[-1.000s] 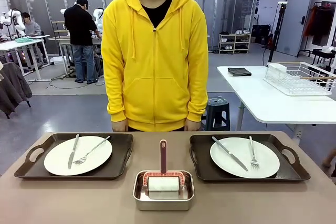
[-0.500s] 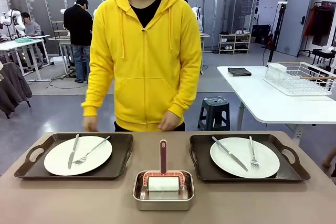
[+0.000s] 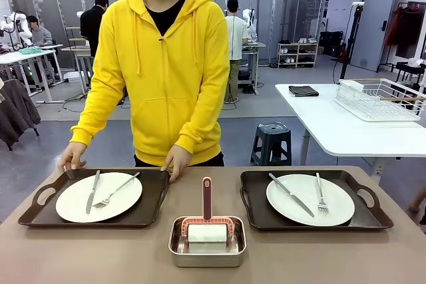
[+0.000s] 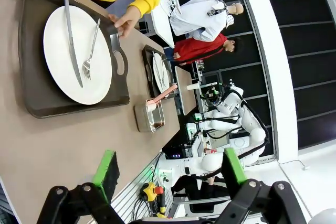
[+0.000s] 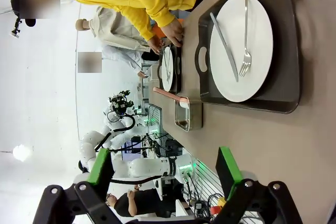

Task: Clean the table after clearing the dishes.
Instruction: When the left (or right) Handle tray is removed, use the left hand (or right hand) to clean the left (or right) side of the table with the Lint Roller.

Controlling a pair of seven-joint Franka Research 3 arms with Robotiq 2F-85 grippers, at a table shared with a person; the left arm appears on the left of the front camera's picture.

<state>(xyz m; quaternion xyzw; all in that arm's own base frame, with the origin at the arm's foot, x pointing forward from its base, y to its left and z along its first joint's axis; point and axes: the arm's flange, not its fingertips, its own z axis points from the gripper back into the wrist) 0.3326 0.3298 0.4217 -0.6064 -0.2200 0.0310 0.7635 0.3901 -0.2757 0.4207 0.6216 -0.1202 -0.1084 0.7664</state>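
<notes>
Two white plates, each with a knife and fork, lie on dark brown trays on the taupe table (image 3: 299,261). The left plate (image 3: 70,205) is on the left tray (image 3: 150,212), and the right plate (image 3: 296,209) is on the right tray (image 3: 256,212). A person in a yellow hoodie has both hands (image 3: 176,160) on the far rim of the left tray. My left gripper (image 4: 169,166) hangs open above the table's near side, facing the left tray (image 4: 37,103). My right gripper (image 5: 165,169) is open too, back from the right tray (image 5: 291,51). Neither holds anything.
A small steel pan (image 3: 178,247) sits between the trays near the front edge, holding a white roller with a red handle (image 3: 207,201). A white table (image 3: 333,131) with a wire rack (image 3: 379,98) stands at the right, and a dark stool (image 3: 275,141) is behind.
The person has stepped toward the picture's left and leaned in, bringing both hands down onto the left tray's far rim. Trays, pan and grippers have not moved.
</notes>
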